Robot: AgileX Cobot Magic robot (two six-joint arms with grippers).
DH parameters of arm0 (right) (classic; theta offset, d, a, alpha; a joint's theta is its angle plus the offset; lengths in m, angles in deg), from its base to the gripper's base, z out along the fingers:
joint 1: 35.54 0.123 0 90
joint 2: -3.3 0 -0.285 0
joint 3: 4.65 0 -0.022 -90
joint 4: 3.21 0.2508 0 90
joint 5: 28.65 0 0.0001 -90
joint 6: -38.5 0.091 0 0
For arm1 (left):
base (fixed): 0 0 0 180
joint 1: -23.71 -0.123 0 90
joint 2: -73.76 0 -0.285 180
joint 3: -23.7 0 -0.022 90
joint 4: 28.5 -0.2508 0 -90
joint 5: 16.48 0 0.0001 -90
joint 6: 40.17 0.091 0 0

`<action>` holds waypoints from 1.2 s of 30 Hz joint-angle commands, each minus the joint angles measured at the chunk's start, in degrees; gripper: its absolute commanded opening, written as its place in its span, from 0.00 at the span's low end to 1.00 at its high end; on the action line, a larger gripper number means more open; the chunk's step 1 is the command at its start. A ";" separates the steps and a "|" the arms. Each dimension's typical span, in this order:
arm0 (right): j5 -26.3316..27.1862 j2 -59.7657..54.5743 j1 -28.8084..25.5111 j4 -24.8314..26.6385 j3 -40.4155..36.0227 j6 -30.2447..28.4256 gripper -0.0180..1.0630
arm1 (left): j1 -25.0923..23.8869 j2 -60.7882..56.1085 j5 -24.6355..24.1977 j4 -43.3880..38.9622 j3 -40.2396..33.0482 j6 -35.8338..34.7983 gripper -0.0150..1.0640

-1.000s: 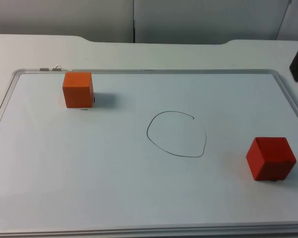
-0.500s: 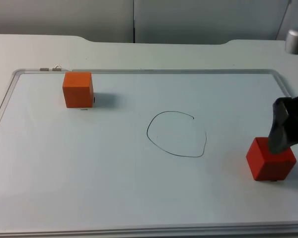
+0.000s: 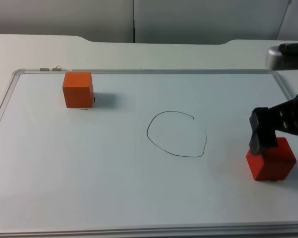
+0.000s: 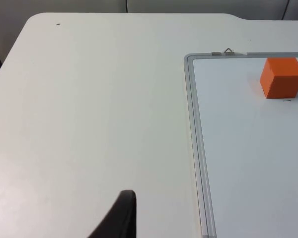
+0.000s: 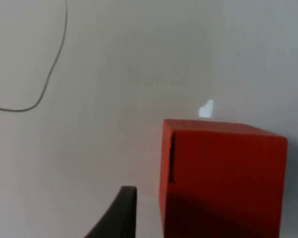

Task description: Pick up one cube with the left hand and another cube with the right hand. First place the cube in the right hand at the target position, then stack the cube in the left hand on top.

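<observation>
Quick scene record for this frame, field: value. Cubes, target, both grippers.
red cube: on the whiteboard, near its right edge, resting flat
orange cube: near the whiteboard's far left corner, untouched
target circle: hand-drawn outline at mid-board, nothing inside
right gripper: directly over the red cube, one finger by its left side; cube not lifted
left gripper: over the bare table left of the whiteboard, waiting
stack: not started

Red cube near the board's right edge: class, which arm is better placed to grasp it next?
The right. The right gripper is at the red cube; the left gripper waits over bare table beyond the board's frame.
</observation>
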 commanded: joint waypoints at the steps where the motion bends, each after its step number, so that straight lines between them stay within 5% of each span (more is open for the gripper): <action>1: 1.29 -1.24 0.34 -0.35 0.41 0.31 0.96 | 0.32 -0.20 0.63 0.32 -0.23 -0.22 0.99; 15: 8.22 -6.19 0.34 -0.34 0.41 0.81 0.81 | 0.32 -0.20 0.63 0.32 -0.23 -0.22 0.99; 18: 8.37 -6.65 0.34 -0.33 0.41 1.10 0.59 | 0.32 -0.20 0.63 0.32 -0.23 -0.22 0.99; 19: 8.37 -6.65 0.34 -0.33 0.41 1.10 0.59 | 0.32 -0.20 0.63 0.32 -0.23 -0.22 0.99; 23: 8.01 -6.79 0.34 -0.76 0.69 2.07 0.24 | 0.32 -0.20 0.63 0.32 -0.23 -0.22 0.99; 24: 8.01 -6.79 0.34 -0.76 0.69 2.07 0.24 | 0.32 -0.20 0.63 0.32 -0.23 -0.22 0.99; 26: 6.79 -6.68 0.34 -0.91 1.52 1.03 0.04 | 0.32 -0.20 0.63 0.32 -0.23 -0.22 0.99; 36: -3.26 5.91 0.34 -0.31 8.72 -7.83 0.01 | 0.32 -0.20 0.63 0.32 -0.23 -0.22 0.99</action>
